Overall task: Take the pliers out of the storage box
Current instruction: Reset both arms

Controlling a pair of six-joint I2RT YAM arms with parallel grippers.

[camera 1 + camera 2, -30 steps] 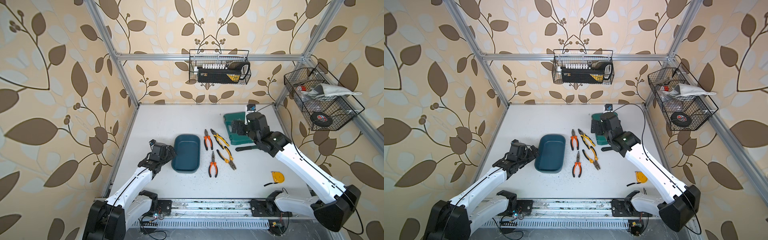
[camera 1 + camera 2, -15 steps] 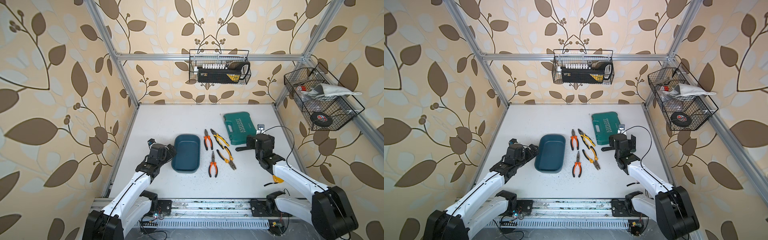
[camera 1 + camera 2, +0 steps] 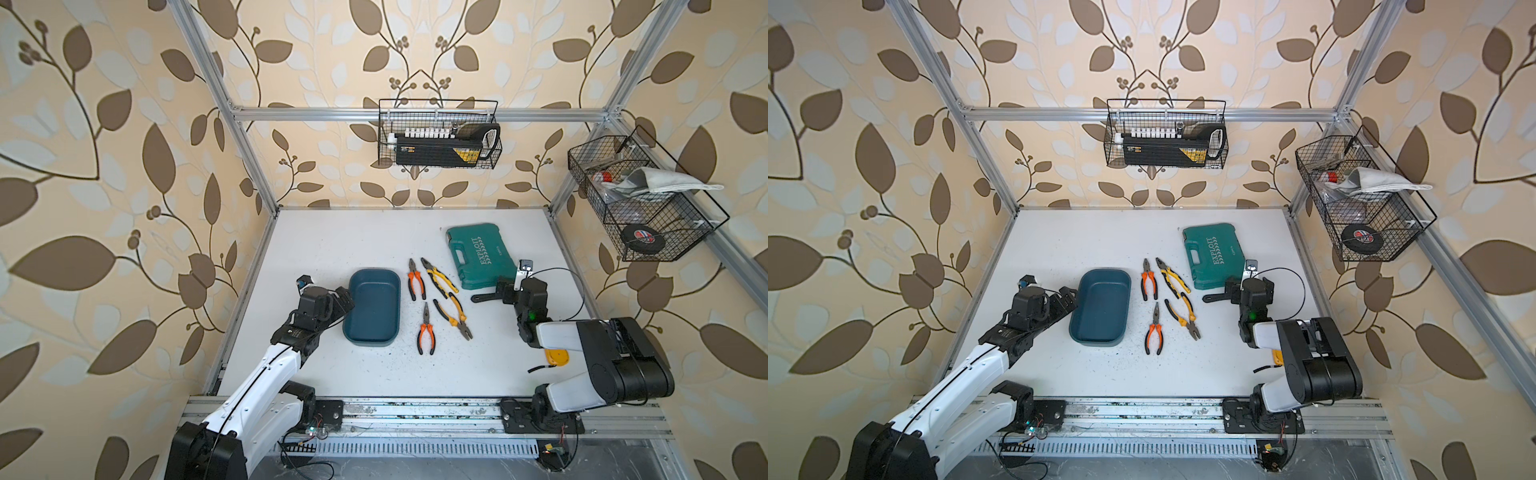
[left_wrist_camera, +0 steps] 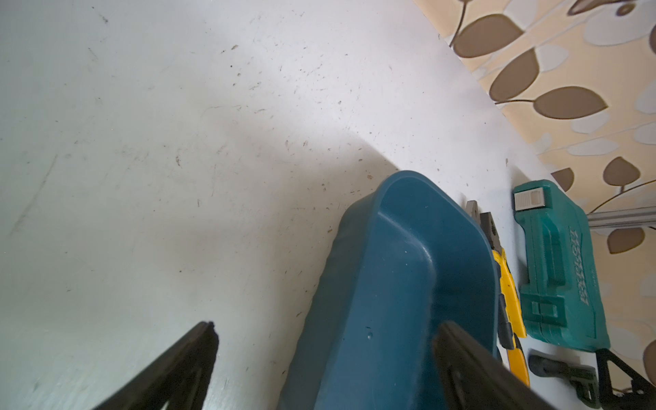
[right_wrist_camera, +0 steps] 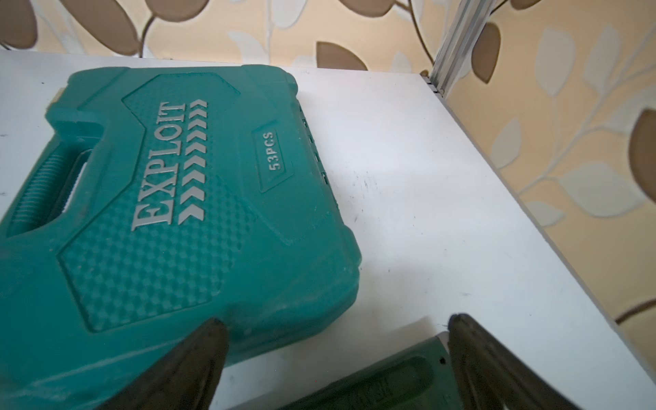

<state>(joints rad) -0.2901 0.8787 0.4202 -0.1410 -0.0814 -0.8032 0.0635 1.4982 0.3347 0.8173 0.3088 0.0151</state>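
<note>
On the desk (image 3: 332, 374) we see four pliers (image 3: 438, 276) lying just beside the storage box (image 3: 372, 307); left end effector (image 4: 328, 326) and right end effector (image 5: 336, 320) both gape wide, holding nothing.

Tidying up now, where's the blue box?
In both top views, the box lies just left of the pliers, with the open left claw at its left rim.

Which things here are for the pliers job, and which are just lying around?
For the job: pliers, all four; box.

Just lying about: green case, back basket, side basket, tape measure.
</note>
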